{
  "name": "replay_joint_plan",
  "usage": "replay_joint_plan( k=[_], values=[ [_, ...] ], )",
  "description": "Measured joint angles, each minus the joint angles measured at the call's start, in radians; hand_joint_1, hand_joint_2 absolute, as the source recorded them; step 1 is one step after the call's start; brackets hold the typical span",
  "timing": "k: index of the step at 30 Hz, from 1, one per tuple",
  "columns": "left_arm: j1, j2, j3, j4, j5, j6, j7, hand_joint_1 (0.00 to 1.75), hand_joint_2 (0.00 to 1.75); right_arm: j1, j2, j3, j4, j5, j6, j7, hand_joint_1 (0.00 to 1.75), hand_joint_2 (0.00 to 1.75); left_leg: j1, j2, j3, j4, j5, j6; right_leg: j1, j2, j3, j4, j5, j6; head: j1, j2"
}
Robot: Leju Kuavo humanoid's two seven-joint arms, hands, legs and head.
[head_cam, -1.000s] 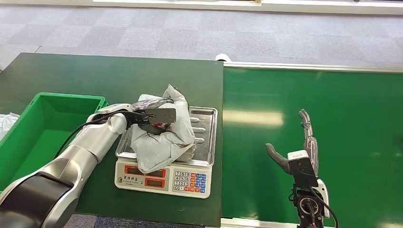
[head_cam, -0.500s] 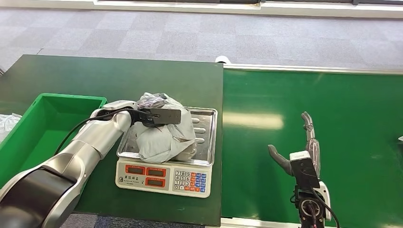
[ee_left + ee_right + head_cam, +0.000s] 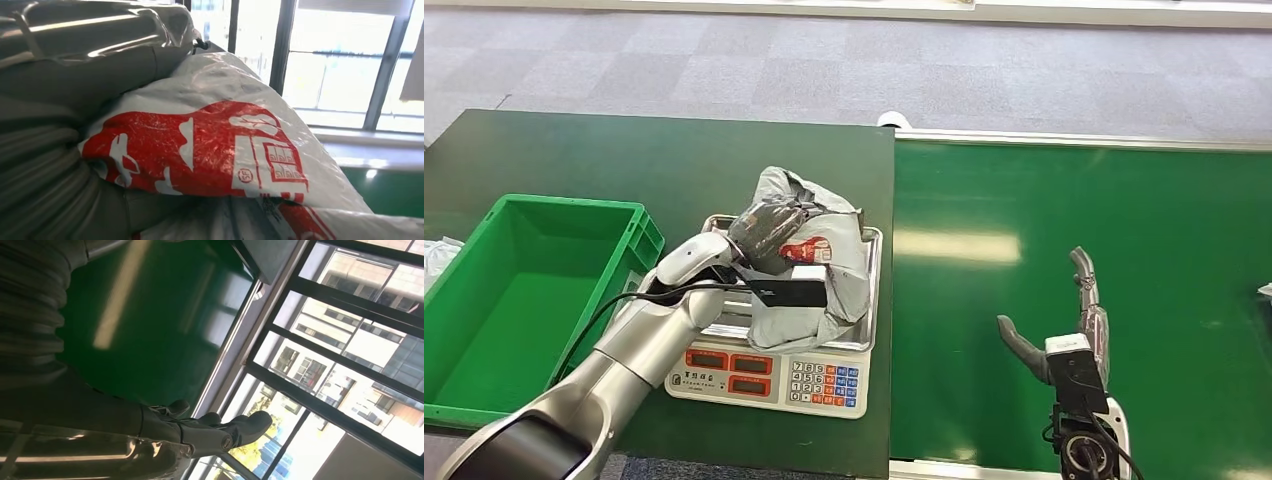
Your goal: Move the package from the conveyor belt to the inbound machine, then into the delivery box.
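The package, a crumpled grey plastic mailer with a red and white printed label, is held above the steel tray of the inbound machine, a white weighing scale with red displays and a keypad along its front. The scale stands on the dark green worktop, near that worktop's right edge and towards its front. The left hand grips the package from its left side, fingers closed on the bunched plastic. In the left wrist view the package lies pressed right against the hand, its red print showing through the wrinkled film.

The delivery box, a bright green crate, rests on the worktop at its left edge, just beside the scale. A bit of white plastic shows at the worktop's far left.

To the right of the worktop runs the conveyor belt, its green surface meeting the worktop's right edge. The right hand hovers above the belt's front edge, holding nothing, its fingers spread and pointing away from the robot. In the right wrist view the fingers extend out against windows.
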Motion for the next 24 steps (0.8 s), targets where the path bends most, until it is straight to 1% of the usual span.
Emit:
replay_joint_plan(
  k=[5,8,11,15,21,24],
  values=[
    [0.046,0.010,0.064,-0.109,0.008,0.180,0.007,1.75,1.75,0.012,0.006,-0.013,-0.016,0.002,0.007,-0.001,0.00,1.75,0.000,0.001,-0.001,0.000,0.000,0.000,0.000,0.000,-0.002,0.000,0.000,0.000,0.000,0.000],
    [0.065,0.016,0.125,-0.145,0.012,0.251,0.017,1.75,1.75,0.018,0.008,-0.018,-0.021,0.002,0.008,-0.001,0.00,1.75,0.000,0.001,-0.001,0.000,0.000,0.000,0.000,0.000,-0.002,0.000,0.000,0.000,0.000,0.000],
    [0.074,0.024,0.190,-0.153,-0.008,0.303,0.034,1.75,1.75,0.022,0.010,-0.021,-0.026,0.002,0.008,-0.001,0.00,1.75,0.000,0.001,-0.002,0.000,0.000,0.000,0.000,0.000,-0.002,0.000,0.000,0.000,0.000,0.000],
    [0.076,0.032,0.250,-0.152,-0.024,0.324,0.037,1.75,1.75,0.026,0.011,-0.022,-0.030,0.002,0.008,-0.001,0.00,1.75,0.000,0.000,-0.002,0.000,0.000,0.000,0.000,0.000,-0.002,0.000,0.000,0.000,0.000,0.000],
    [0.079,0.035,0.278,-0.152,-0.025,0.326,0.040,1.75,1.75,0.026,0.013,-0.022,-0.031,0.002,0.008,-0.002,0.00,1.75,0.000,0.000,-0.003,0.000,0.000,0.000,0.000,0.000,-0.003,0.000,0.000,0.000,0.000,0.000],
    [0.080,0.038,0.304,-0.147,0.001,0.329,0.049,1.75,1.75,0.026,0.014,-0.022,-0.031,0.002,0.008,-0.002,0.00,1.75,0.000,0.001,-0.003,0.000,0.000,0.000,0.000,0.000,-0.003,0.000,0.000,0.000,0.000,0.000]
  ],
)
